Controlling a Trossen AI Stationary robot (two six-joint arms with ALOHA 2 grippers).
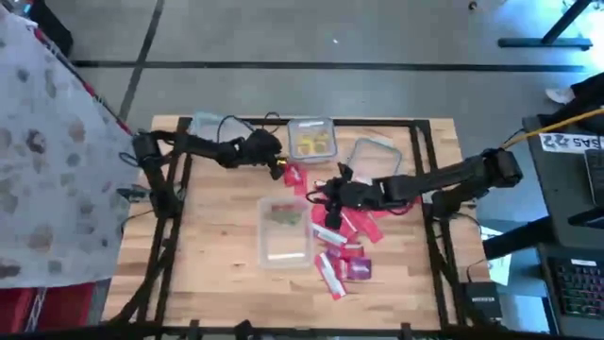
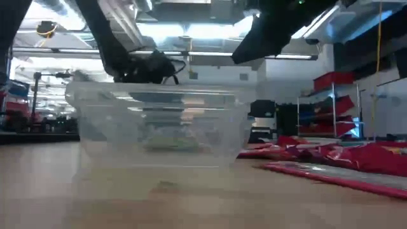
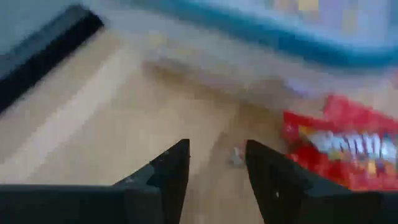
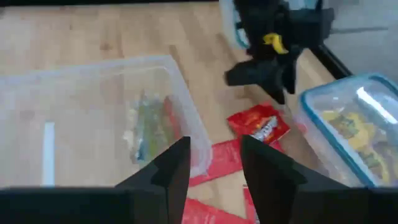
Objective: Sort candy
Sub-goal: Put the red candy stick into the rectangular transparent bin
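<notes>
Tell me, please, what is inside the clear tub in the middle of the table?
The clear tub holds a small cluster of greenish and red candy near one end; the rest of its floor looks bare. Individual pieces cannot be told apart.

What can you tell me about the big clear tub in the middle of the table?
The tub is see-through plastic, rectangular with rounded corners and no lid on. It sits flat and upright on the wooden table. Inside lie only a few candies, greenish and red, near one end; the rest is bare. Red packets lie beside it on the right, some right against its wall. No gripper touches it.
</notes>
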